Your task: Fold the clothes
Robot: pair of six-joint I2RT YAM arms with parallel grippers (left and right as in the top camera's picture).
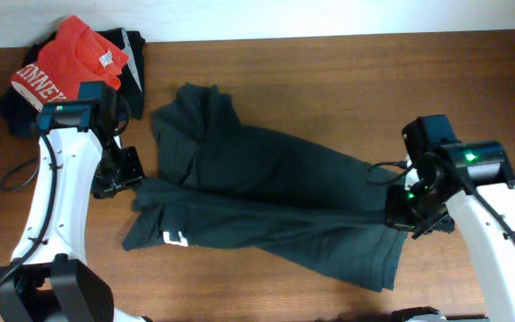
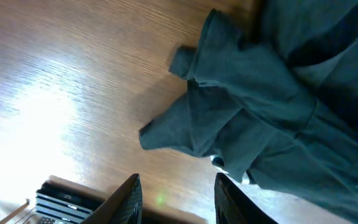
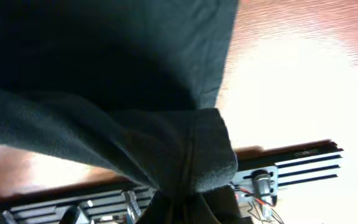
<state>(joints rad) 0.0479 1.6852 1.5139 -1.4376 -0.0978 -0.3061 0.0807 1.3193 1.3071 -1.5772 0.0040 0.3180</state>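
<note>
Status: folding T-shirt (image 1: 266, 192), lying half-doubled lengthwise across mid table (image 1: 329, 72), w/ white lettering (image 1: 177, 239) at L end. Pinching bunched cloth at R edge w/ right gripper (image 1: 411, 211), jaws clamped on it. Hovering left gripper (image 2: 178, 190) just beside shirt's L end, fingers (image 2: 129, 199) apart, gripping nothing. Recommending, as judgement: keeping R pinch taut & low, taking L edge thru both layers before carrying over, avoiding drag wrinkles. Checking for containers: none showing. Noting red shirt (image 1: 70, 58) & dark garments (image 1: 132, 49) piled at far-L corner, outside job.
</note>
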